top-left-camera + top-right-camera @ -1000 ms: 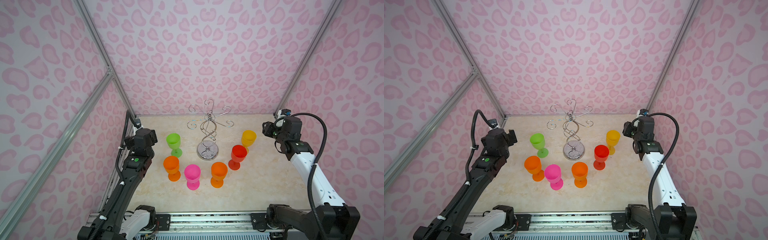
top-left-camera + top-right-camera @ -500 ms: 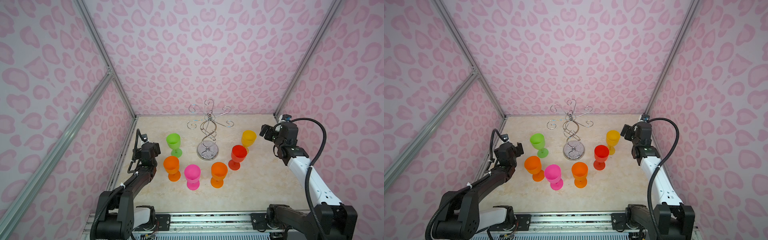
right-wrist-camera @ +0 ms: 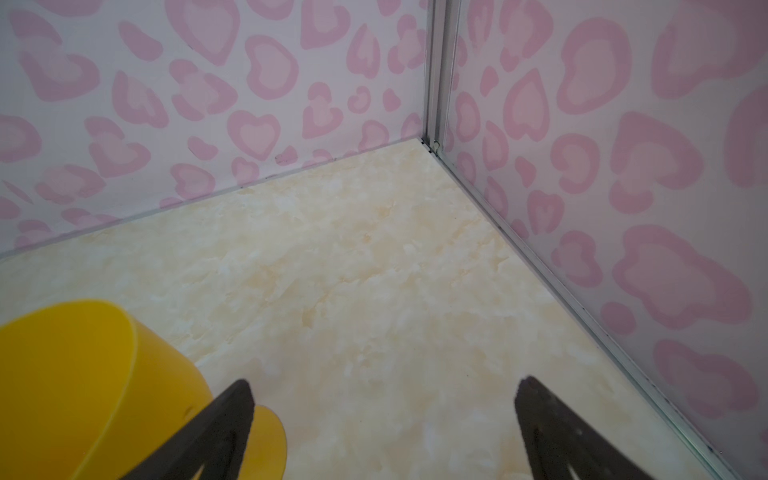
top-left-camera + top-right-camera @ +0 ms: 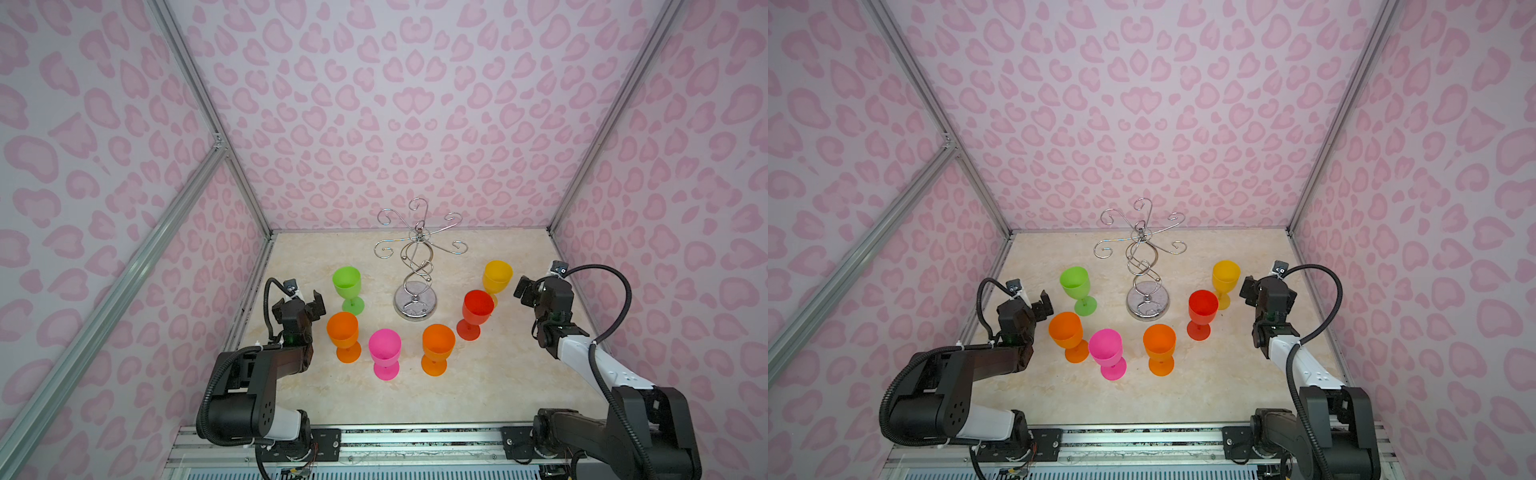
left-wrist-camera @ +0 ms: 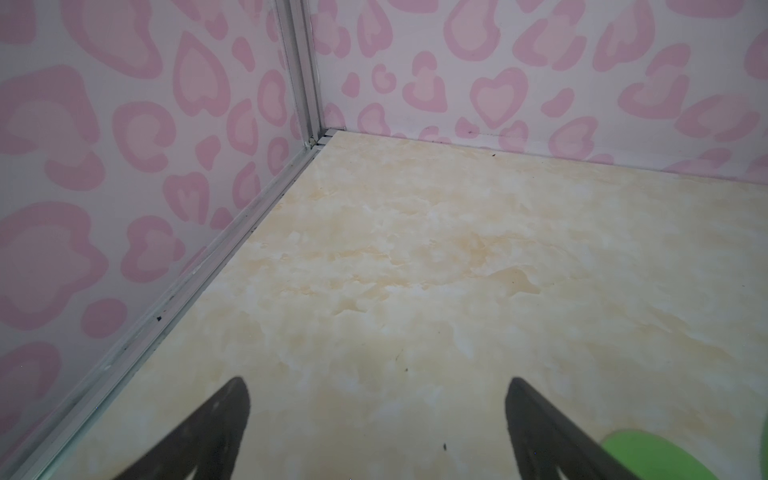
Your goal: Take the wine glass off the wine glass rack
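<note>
Rack (image 4: 415, 308) fronted by six glasses (image 4: 384, 347) (all upright); left end effector (image 5: 377, 381), right end effector (image 3: 384, 381) both apart, empty.

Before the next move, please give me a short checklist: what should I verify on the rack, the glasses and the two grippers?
1. Hooks of the wine glass rack bare, no glass hanging: ok.
2. The left gripper open and empty: ok.
3. The right gripper open and empty: ok.
4. The yellow glass upright on the table, outside the right jaws: ok.
5. Right gripper clear of the yellow glass's foot: ok.
6. The green glass upright, outside the left jaws: ok.
</note>
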`<move>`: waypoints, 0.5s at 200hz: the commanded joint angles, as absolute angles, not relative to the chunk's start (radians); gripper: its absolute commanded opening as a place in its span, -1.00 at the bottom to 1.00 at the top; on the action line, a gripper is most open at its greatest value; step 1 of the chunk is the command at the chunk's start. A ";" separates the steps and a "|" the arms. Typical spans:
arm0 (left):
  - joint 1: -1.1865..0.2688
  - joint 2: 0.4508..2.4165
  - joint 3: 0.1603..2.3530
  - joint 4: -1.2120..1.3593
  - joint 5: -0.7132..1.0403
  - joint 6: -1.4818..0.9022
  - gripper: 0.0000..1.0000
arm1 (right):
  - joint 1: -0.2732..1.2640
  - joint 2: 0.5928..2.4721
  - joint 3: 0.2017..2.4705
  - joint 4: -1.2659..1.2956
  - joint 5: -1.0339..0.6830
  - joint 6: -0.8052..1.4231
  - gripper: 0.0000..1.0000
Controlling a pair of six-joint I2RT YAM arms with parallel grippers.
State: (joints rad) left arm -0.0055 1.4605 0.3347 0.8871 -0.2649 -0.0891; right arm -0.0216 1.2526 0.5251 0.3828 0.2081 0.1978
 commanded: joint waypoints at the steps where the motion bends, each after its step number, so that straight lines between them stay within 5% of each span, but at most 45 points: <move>1: -0.003 1.471 0.327 0.983 -0.239 -0.091 0.95 | -0.016 1.306 0.496 0.589 0.281 0.131 0.96; 100: -0.003 1.466 0.320 0.994 -0.239 -0.090 0.95 | 0.132 1.516 0.355 0.977 0.470 -0.001 0.97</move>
